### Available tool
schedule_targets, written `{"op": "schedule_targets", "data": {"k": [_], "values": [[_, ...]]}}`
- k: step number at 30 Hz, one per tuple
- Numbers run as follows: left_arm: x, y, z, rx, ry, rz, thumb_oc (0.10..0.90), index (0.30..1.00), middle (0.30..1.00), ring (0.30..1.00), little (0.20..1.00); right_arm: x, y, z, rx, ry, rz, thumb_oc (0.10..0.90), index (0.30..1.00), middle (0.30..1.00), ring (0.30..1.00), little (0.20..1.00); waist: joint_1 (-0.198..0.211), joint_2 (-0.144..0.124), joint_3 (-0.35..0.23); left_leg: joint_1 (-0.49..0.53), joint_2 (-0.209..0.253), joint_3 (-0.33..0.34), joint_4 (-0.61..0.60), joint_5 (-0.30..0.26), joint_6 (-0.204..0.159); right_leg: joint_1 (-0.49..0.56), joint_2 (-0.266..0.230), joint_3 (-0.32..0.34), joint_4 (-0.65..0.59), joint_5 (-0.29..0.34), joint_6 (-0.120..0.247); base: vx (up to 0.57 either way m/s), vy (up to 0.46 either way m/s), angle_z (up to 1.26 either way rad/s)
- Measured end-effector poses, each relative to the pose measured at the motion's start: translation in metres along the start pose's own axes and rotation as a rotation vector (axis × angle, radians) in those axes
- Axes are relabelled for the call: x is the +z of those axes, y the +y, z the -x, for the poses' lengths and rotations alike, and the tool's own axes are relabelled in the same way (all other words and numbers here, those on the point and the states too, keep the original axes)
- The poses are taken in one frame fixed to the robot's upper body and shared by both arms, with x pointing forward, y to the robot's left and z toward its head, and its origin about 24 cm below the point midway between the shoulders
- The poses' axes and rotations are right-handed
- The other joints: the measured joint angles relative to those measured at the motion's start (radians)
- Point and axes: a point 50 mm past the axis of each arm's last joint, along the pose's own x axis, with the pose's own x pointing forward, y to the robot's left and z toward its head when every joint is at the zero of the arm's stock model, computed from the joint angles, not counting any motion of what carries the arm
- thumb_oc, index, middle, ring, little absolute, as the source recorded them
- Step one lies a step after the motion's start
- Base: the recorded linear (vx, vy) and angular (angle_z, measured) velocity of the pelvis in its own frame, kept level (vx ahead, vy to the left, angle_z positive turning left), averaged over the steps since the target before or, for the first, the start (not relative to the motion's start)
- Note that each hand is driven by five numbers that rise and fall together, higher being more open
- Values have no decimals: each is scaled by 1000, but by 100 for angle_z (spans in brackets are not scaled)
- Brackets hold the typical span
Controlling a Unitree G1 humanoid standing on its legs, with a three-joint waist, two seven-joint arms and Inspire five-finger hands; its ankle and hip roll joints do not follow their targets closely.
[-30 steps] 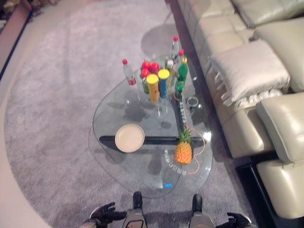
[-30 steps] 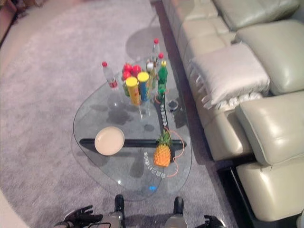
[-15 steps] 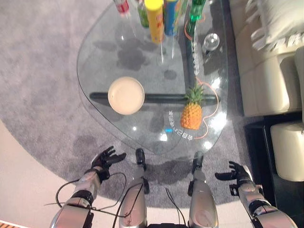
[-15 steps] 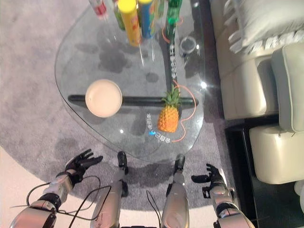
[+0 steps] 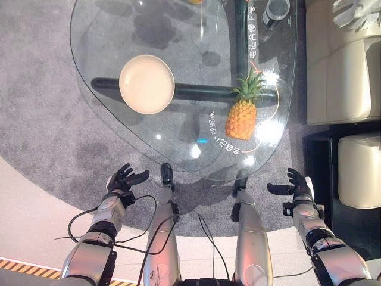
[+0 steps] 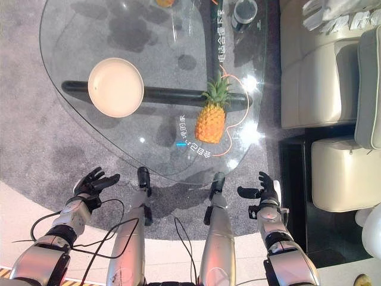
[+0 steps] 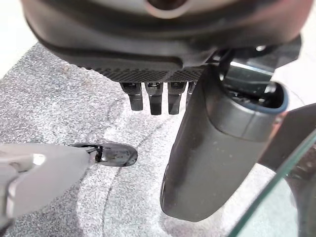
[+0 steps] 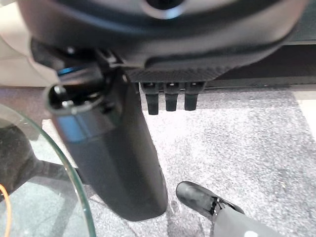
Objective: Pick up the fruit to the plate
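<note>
below the camera, a pineapple lay on its side on the glass table, toward the table's right part, its green crown pointing away from the robot. an orange cord curved around it on the right, just beside the fruit. the cream plate sat on the same glass, well apart from the pineapple and to its left, with nothing on it. a dark bar under the glass ran between the two. a small dark cup stood near the far right edge of the table. a pale sofa lined the right side, and a grey carpet lay under the table.

the left hand hung low at the near left, off the table and over the carpet, its fingers spread and relaxed, holding nothing. the right hand hung at the near right, also off the table, fingers straight and loosely spread, thumb out, holding nothing. both hands were well apart from the pineapple and from the plate. in each wrist view the fingers pointed straight out over the carpet beside the glass edge.
</note>
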Motion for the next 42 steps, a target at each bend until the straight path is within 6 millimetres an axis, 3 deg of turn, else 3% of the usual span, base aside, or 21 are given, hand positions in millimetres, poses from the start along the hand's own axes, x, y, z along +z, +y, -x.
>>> {"op": "schedule_targets", "data": {"k": [6,18,20,29,35,42], "values": [[1,1,0,24,-8,3,800,900,900,900,900,12,1,-2,-11,-49,-24,800,900,900,900,900,-1,-3,0,-90,12,-23,89,-19,-10,-101,2,7,112,-38,-10,-2,-2,-1],[3,0,0,15,-21,1,800,900,900,900,900,37,1,-8,-56,-99,-72,800,900,900,900,900,4,0,1,-125,15,-24,93,-17,-6,-156,-3,4,142,-39,-22,-5,1,-2],[4,-1,0,14,-22,1,800,900,900,900,900,38,-4,-9,-96,-95,-92,800,900,900,900,900,9,2,1,-125,14,-23,93,-16,-5,-156,-4,3,142,-41,-23,0,0,0],[4,-2,0,7,-37,-10,800,900,900,900,900,49,-60,-11,-471,-87,-356,800,900,900,900,900,29,3,1,-118,11,-26,95,-16,-5,-139,-12,-9,140,-43,-26,-1,-8,2],[7,-6,1,-6,-54,-12,800,900,900,900,900,92,-72,-5,-579,-272,-527,800,900,900,900,900,24,3,1,-115,14,-27,91,-16,-5,-136,-10,-23,130,-38,-30,-8,8,-2],[9,-8,1,-5,-65,-7,800,900,900,900,900,161,-53,23,-488,-576,-619,800,900,900,900,900,17,3,1,-115,15,-23,75,-16,-4,-136,-8,-27,107,-28,-32,-19,38,-2]]}}
